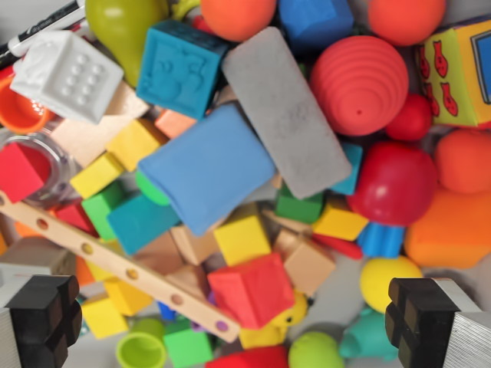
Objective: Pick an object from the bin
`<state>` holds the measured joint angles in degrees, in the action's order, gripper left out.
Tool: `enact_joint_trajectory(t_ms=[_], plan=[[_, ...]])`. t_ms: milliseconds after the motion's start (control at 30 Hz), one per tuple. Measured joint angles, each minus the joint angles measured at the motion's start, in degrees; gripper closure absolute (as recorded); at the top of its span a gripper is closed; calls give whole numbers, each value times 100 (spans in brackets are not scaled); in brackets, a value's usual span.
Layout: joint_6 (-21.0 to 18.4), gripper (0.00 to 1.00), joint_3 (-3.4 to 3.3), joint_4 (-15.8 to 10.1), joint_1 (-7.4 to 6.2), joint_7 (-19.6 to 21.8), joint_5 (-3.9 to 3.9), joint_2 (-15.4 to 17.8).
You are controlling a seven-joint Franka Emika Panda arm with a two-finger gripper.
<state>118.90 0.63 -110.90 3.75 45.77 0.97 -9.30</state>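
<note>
In the wrist view, the pincer is seen spread wide and empty above a crowded bin. A red block lies between its fingers, just beside a holed wooden strip. The block would best be approached straight down, so that the strip is not caught.

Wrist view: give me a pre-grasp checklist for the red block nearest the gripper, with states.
1. Gripper open: ok, both black pads spread wide at the bottom corners.
2. Nothing held between the pads: ok.
3. Red block between the pads: ok, roughly centred.
4. Block top unobstructed: ok, nothing lies on it.
5. Room for fingers beside it: not ok, the holed wooden strip and a tan block crowd its sides.
6. Height above the block: cannot tell.
</note>
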Motion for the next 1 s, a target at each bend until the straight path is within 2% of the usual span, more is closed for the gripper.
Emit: enact_joint_trajectory(t_ms=[567, 1000], plan=[[2, 0, -1, -21, 0, 38, 0, 1], [223, 0, -43, -312, 0, 441, 0, 74]])
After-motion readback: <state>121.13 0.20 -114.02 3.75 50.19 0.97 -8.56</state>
